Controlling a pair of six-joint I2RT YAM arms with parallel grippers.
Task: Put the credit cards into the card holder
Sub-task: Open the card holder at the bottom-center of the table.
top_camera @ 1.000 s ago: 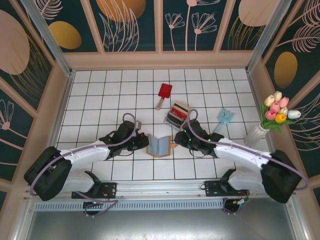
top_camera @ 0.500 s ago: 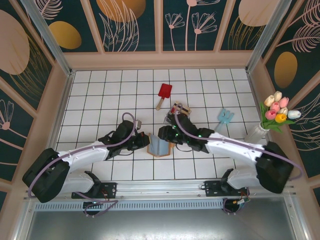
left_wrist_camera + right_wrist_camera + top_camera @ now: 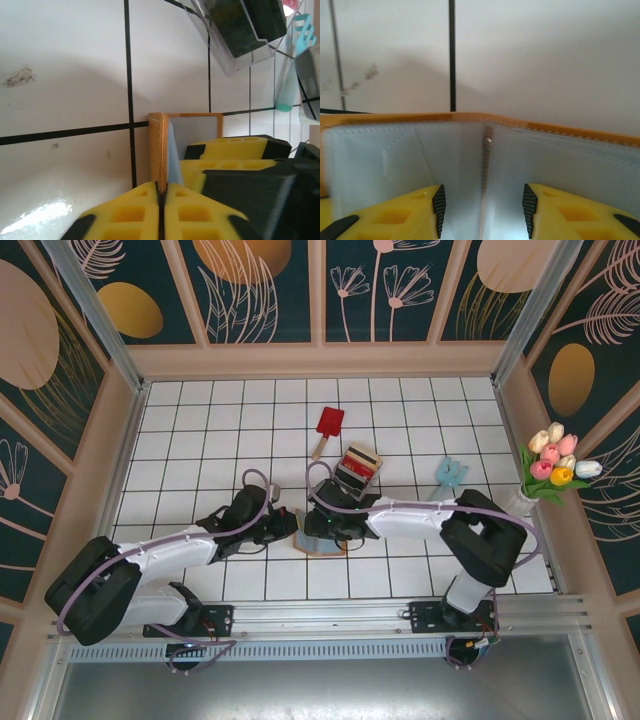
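Toward the near edge of the table [image 3: 200, 430], about midway between its left and right edges, the card holder [image 3: 385, 150] stands open on the white tiles, orange cover outward and pale lining showing. The left gripper [image 3: 161, 200] comes at it from the left. Its yellow fingers [image 3: 125, 215] are pressed almost flat together, with the edge of the orange cover pinched between them. The right gripper [image 3: 482, 215] reaches across from the right and points down into the open fold. Its jaws stand apart, one on each side of the inner spine, with nothing between them but the lining. The wrist view is too close to show whether the tips actually touch the lining.

Just beyond the holder, toward the middle of the table, the credit cards [image 3: 360, 460] stand packed on edge in a clear plastic box [image 3: 220, 55], with red, black and tan edges visible. None is in the holder's slots as far as the lining shows. Farther still, a red paddle [image 3: 329, 422] lies on the tiles with its wooden handle toward the box. A teal utensil [image 3: 449, 474] lies toward the right edge, and a white vase of tulips [image 3: 552, 462] stands at the right edge.
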